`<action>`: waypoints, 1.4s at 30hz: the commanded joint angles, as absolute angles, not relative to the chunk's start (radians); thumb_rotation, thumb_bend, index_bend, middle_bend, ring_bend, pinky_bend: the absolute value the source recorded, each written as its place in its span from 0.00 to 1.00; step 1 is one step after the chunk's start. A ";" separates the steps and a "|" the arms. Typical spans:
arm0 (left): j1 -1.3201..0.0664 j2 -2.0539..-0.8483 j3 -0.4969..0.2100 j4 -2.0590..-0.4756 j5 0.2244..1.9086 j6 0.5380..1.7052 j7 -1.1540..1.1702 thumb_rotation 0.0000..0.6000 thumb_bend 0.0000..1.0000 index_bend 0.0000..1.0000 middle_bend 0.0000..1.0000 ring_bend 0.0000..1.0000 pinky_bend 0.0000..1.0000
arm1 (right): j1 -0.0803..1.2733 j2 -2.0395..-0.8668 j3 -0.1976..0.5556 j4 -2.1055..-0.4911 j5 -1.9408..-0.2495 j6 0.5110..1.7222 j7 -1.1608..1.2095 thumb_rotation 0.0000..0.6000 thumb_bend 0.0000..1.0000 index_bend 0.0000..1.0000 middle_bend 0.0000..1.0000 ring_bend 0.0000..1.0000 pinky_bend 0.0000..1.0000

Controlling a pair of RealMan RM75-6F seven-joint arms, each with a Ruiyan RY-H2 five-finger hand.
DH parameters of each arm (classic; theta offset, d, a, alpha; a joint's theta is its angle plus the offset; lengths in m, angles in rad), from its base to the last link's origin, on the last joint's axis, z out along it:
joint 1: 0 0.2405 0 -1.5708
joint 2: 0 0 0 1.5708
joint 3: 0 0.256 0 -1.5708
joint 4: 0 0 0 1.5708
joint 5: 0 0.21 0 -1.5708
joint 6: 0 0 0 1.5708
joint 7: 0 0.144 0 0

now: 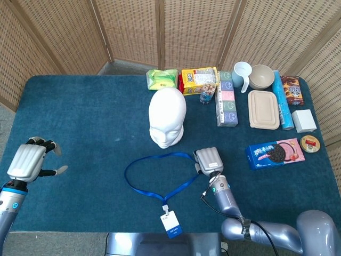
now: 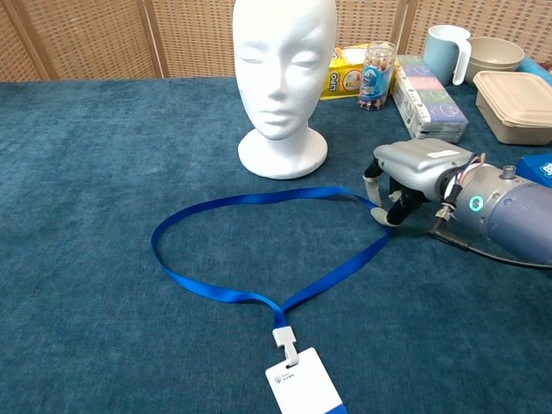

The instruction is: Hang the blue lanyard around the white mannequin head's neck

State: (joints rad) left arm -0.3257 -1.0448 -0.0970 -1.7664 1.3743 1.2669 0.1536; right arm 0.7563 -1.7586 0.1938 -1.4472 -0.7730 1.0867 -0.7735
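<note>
Two cameras split the scene unevenly. Only the head view takes in the left hand (image 1: 25, 162), far out to the left of the white foam mannequin head (image 1: 167, 117) near the table's edge, its fingers spread apart over bare cloth with nothing in them; the chest view leaves it out altogether. That head view also shows the row of snack packets, a pale cup and a beige lidded box behind and to the right of the mannequin head.

From the chest view, the right hand (image 2: 412, 171) sits low to the front right of the mannequin head, palm down, its fingertips (image 2: 379, 213) curled onto the right end of the blue ribbon lanyard (image 2: 250, 250). Whether they actually pinch the strap or only touch it cannot be told. The lanyard lies flat as an open loop on the table in front of the mannequin head, its white and blue badge (image 2: 304, 384) nearest the camera.

A dark teal cloth covers the table (image 1: 85, 112). Woven rattan screens (image 1: 128, 32) stand behind it.
</note>
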 commanded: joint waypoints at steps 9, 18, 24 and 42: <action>-0.323 -1.041 -0.095 -1.762 1.377 1.269 0.144 0.78 0.11 0.52 0.49 0.41 0.27 | 0.771 -1.776 0.196 -1.426 -0.751 1.078 -0.786 0.89 0.48 0.55 1.00 1.00 1.00; -0.322 -1.042 -0.093 -1.758 1.381 1.269 0.136 0.78 0.11 0.52 0.49 0.41 0.27 | 0.782 -1.790 0.203 -1.407 -0.733 1.071 -0.787 0.89 0.51 0.59 1.00 1.00 1.00; -0.322 -1.042 -0.092 -1.754 1.383 1.269 0.133 0.79 0.11 0.52 0.49 0.41 0.27 | 0.786 -1.793 0.207 -1.406 -0.724 1.071 -0.785 0.90 0.53 0.62 1.00 1.00 1.00; -0.356 -1.067 -0.095 -1.783 1.334 1.206 0.203 0.78 0.11 0.53 0.65 0.66 0.61 | 0.777 -1.776 0.201 -1.450 -0.730 1.084 -0.761 0.90 0.55 0.64 1.00 1.00 1.00</action>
State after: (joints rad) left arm -0.3443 -1.0633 -0.0914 -1.7748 1.3481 1.2219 0.1882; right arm 0.7777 -1.7769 0.2018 -1.4487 -0.7288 1.0832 -0.7618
